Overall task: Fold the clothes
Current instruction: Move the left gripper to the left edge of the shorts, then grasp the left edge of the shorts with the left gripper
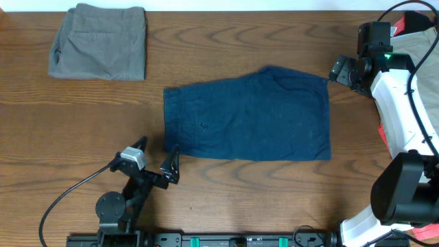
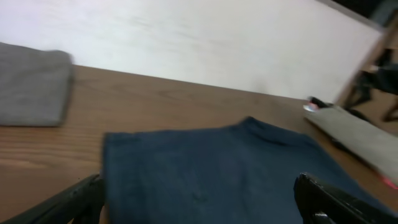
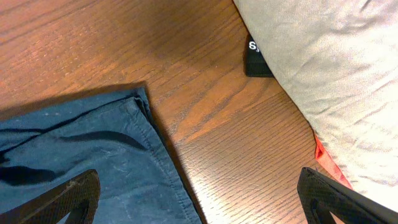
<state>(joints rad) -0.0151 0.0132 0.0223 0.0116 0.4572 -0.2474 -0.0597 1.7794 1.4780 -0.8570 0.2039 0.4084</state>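
We see the navy blue shorts [image 1: 247,115] lying flat in the middle of the table [image 1: 62,130]. Our left gripper [image 1: 157,156] sits just beside their near left corner, its fingers spread wide and holding nothing. Our right gripper [image 3: 196,193] hovers at the far right corner, its jaws just as wide and also empty. The grey-green pair [image 1: 99,42] lies folded at the far left. The tan pair [image 3: 329,74] rests at the right edge, apart from the navy cloth.
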